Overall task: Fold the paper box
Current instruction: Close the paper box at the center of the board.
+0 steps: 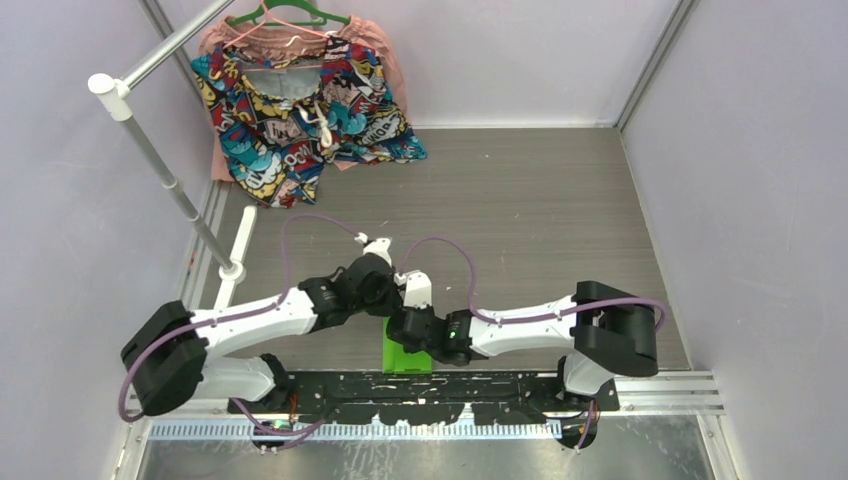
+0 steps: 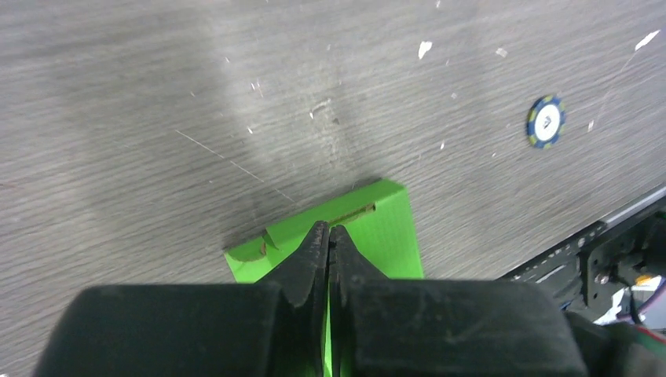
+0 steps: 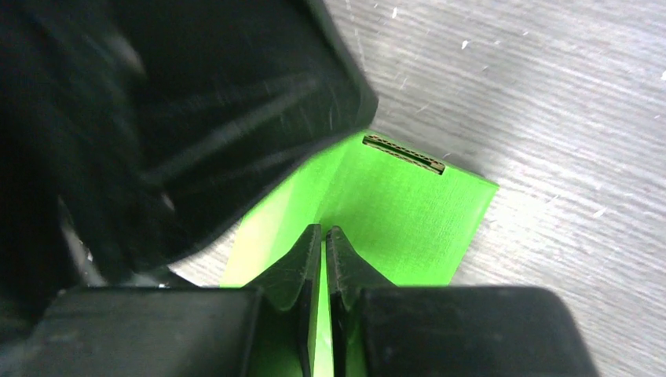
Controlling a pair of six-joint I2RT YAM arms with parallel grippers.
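At the near edge of the table [image 1: 540, 210], just beyond the black mounting rail [image 1: 470, 383] to which both arms are bolted, the paper box [image 1: 402, 360] is found lying on the grey wood-grain surface, roughly midway between the two bases. It is seen as bright lime-green card, and much of it is covered from above by the two wrists, which are set close together over it. The left gripper [image 2: 328, 234] is held with its fingers pressed fully together, the tips being placed over the card near a narrow brown-edged slot [image 2: 355, 211]; nothing can be seen clamped between them. The right gripper [image 3: 323, 233] is held with its fingers almost closed, only a sliver of green being visible in the gap, and a crease in the card is seen running straight toward that gap; whether card is pinched there cannot be told. In the right wrist view the left part of the card is hidden by the blurred black body of the other arm. A small round disc [image 2: 545, 121] with a blue rim is seen on the bare table to the right of the box. Farther off, a white rack pole [image 1: 165, 165] is stood at the left side, and at the far left corner a colourful comic-print garment [image 1: 300, 110] is seen below a green hanger [image 1: 290, 14], with pink cloth [image 1: 365, 35] behind it
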